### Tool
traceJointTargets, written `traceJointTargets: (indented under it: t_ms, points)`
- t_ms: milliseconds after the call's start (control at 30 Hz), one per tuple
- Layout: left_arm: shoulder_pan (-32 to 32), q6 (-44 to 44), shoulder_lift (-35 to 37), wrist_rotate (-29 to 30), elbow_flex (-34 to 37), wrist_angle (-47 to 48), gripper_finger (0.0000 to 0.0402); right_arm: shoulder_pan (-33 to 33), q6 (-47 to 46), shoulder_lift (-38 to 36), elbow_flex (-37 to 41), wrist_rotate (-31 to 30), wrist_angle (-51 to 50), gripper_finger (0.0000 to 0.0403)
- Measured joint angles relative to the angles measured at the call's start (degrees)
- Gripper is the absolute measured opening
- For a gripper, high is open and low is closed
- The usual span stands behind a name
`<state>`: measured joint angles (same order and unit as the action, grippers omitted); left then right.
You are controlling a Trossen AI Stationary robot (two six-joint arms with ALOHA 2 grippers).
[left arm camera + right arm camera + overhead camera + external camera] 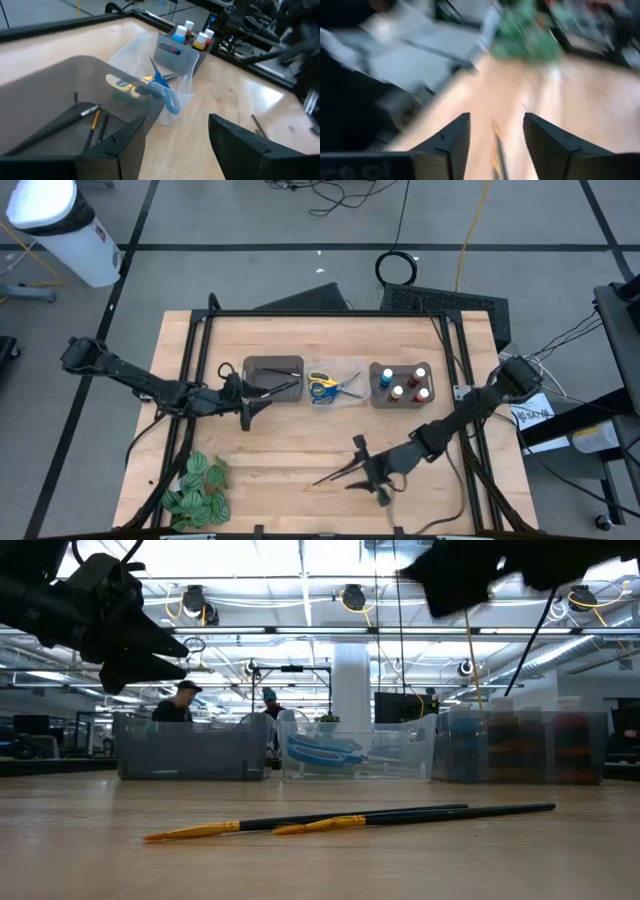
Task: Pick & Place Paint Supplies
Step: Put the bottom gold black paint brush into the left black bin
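Yellow-tipped brushes point(340, 821) lie flat on the bare wood at the table's near side, two of them overlapping almost in one line, and they are what we judge the next move turns on. In the high view their long axis runs slightly slantwise across the table, handles toward the right gripper point(362, 465), bristle ends toward the plant point(196, 488).

The right gripper sits directly over the handle end, far nearer than the left. Its own camera shows the fingers point(451, 142) spread, with a brush lying lengthwise in the gap between them and nothing clamped. We would want the jaws to close across the shaft, so the wrist as it stands looks rightly turned for a pinch, though the blur leaves this uncertain.

The left gripper point(246, 402) hovers at the near edge of the grey bin point(272, 379), fingers point(120, 145) apart and empty; brushes point(85, 117) already lie inside that bin. Scissors point(160, 87) rest in the clear bin point(335, 385) and bottles point(190, 35) stand in the third bin point(402, 383).

Open wood lies all round the loose brushes, so we see free room for a lift and a carry up toward the grey bin. The table's near edge is close behind the right gripper.
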<state>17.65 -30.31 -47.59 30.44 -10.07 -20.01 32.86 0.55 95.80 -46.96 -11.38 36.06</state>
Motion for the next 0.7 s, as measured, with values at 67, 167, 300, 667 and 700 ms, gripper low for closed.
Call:
traceJointTargets:
  t_ms: [67, 167, 300, 667, 700]
  points:
    - [0.0, -2.5, 0.0, 0.0, 0.0, 0.0, 0.0225, -0.2, -2.3, 1.6, -1.9, -3.8, -7.0, 0.0183]
    - [0.0, -4.4, 0.0, 0.0, 0.0, 0.0, 0.0225, -0.9, -3.9, 5.4, -6.3, -5.1, -14.2, 0.0179]
    - [0.0, -4.5, 0.0, 0.0, 0.0, 0.2, 0.0225, -2.4, -2.8, 11.0, -12.6, -2.1, -19.6, 0.0163]
    - [0.0, -1.9, 0.0, 0.0, 0.0, 0.4, 0.0225, -6.9, -3.0, 19.1, -19.3, 5.0, -31.6, 0.0151]
    - [0.0, -1.9, 0.0, 0.0, 0.0, 0.4, 0.0225, -7.1, -3.0, 19.2, -19.3, 3.7, -32.1, 0.0151]
